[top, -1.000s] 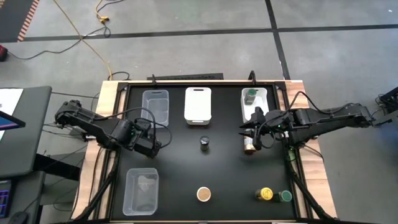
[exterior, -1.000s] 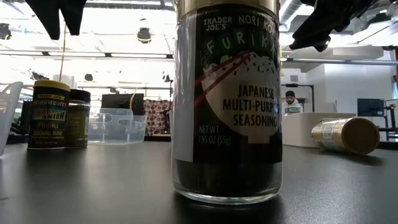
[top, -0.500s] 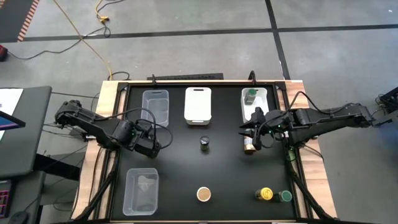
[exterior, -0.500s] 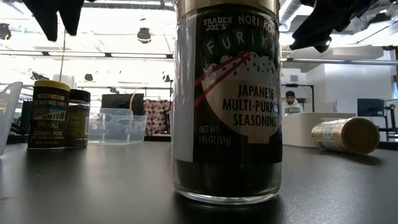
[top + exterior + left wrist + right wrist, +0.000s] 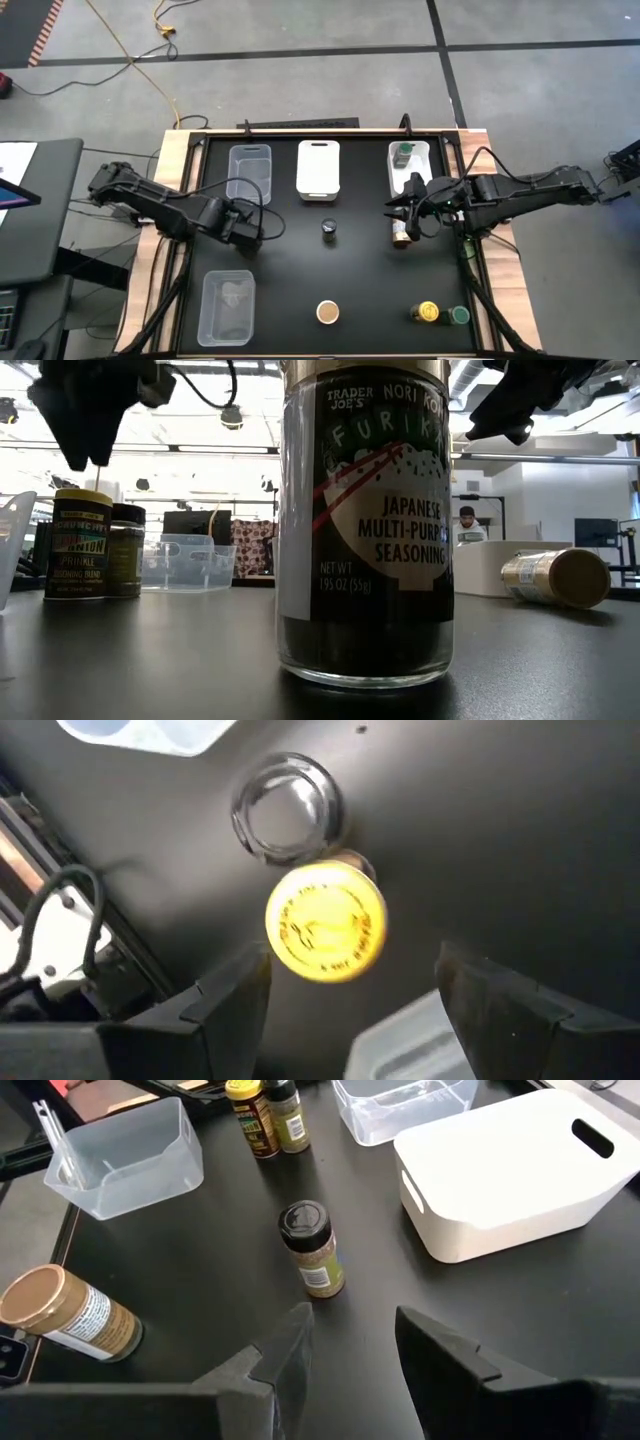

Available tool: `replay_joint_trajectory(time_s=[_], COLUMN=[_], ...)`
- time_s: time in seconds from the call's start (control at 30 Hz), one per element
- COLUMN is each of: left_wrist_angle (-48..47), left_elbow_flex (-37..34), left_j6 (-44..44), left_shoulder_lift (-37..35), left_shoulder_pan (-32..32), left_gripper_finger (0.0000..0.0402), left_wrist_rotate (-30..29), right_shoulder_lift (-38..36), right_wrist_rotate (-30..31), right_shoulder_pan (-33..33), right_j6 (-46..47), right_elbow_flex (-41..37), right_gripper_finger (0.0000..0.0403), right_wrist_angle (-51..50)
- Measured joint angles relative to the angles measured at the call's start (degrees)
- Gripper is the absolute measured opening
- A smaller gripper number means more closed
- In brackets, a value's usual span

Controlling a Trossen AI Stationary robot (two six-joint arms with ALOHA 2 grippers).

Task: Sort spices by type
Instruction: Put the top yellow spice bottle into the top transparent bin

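Since the earlier frame, the left claw (image 5: 252, 232) has moved lower; the right arm is unchanged. The left arm reaches in from the left edge, claw spread wide, empty. The right claw (image 5: 407, 214), narrowly parted and empty, hangs over a toppled tan-topped jar (image 5: 401, 238). The furikake jar (image 5: 364, 520) fills the low view, top cut off. The yellow-topped jar (image 5: 427, 312) stands near the front-right corner.

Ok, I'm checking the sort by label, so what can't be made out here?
Low view: furikake jar, lid cut off by the top edge; it hides the table behind.
High view: green-topped jar in the white bin, too small to read.
Left wrist view: blurred jar beside the yellow-topped jar, top colour unclear.
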Motion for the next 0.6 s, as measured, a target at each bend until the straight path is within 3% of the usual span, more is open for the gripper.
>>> replay_joint_trajectory(time_s=[0.6], left_wrist_angle=[5.2], left_elbow_flex=[-8.6], left_j6=[7.4], left_shoulder_lift=[0.0], left_shoulder_pan=[4.2], left_gripper_finger=[0.0270], left_wrist_rotate=[4.0], right_shoulder_lift=[0.0], right_wrist_rotate=[0.0], right_shoulder_pan=[0.0], right_j6=[0.3], right_elbow_flex=[0.0], right_gripper_finger=[0.0172], right_wrist_angle=[0.0])
